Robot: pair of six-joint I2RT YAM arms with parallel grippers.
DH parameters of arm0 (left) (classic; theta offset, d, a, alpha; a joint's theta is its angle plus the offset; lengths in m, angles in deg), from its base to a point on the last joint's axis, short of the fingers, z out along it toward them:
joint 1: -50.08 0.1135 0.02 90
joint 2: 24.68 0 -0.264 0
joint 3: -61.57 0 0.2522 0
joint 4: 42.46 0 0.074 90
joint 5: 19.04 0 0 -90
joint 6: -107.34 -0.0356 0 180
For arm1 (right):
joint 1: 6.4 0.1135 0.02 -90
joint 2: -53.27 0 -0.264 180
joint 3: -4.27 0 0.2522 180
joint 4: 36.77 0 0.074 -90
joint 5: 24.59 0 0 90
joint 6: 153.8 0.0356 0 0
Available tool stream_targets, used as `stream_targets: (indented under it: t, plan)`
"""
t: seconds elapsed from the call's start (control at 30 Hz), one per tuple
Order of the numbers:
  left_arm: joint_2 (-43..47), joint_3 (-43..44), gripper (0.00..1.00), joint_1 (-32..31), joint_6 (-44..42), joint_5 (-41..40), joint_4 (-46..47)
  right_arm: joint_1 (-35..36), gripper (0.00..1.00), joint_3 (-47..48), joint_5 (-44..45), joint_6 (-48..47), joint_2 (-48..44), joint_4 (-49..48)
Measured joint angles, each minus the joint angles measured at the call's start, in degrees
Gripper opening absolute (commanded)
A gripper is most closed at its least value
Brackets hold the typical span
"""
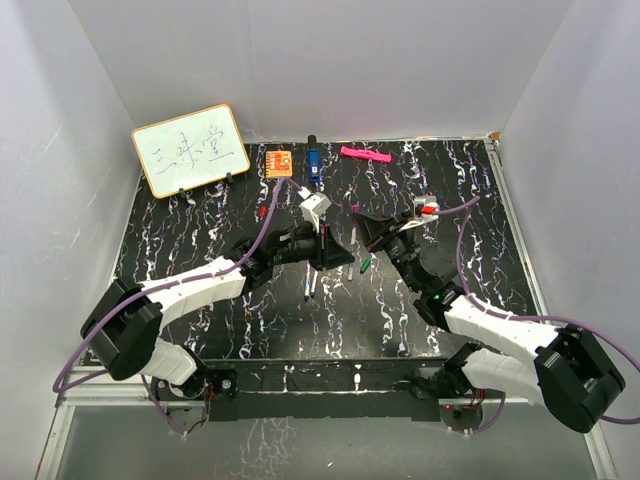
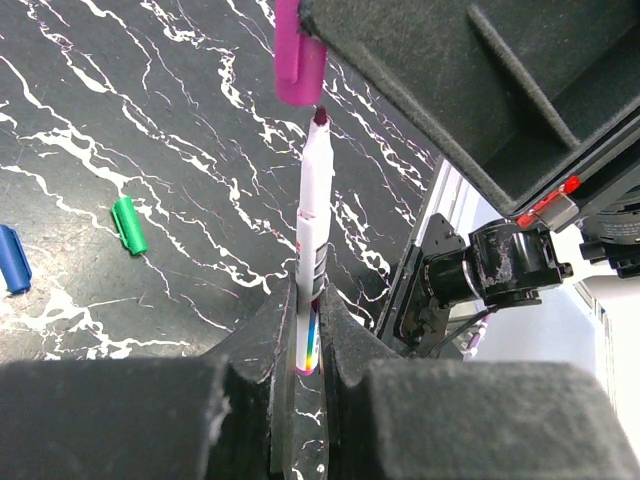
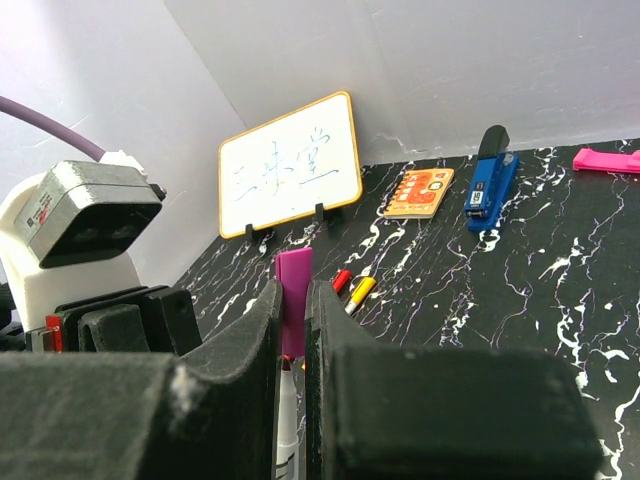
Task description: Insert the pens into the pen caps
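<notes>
- L gripper [image 2: 308,335] pinched tight on a white pen [image 2: 312,205]; barrel upright btwn the pads, dark purple tip up
- R gripper [image 3: 293,325] clamped on purple cap [image 3: 293,292]; pads pressed to both its sides
- L wrist view: I see the cap hanging just above the pen tip, a bit off to one side; tip not inside yet
- green cap [image 2: 128,224] and blue cap [image 2: 12,260] flat on black marbled table [image 2: 150,120]; near each other, not touching
- red cap [image 3: 342,280] and yellow cap [image 3: 360,290] side by side beyond R fingers, twd whiteboard [image 3: 290,165]
- top view: spare pens [image 1: 305,285] on table just near-side of L gripper; count unclear
- back edge: orange block [image 3: 420,192], blue object [image 3: 490,180], pink object [image 3: 605,160]
</notes>
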Motion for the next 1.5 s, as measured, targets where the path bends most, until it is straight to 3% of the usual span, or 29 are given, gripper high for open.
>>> stream_targets:
  t: [1.5]
  plan:
    - [0.04,0.35,0.00,-0.02,-2.49,-3.48,-3.32,0.00,0.00,0.00,-1.77,2.62,-0.31,2.03]
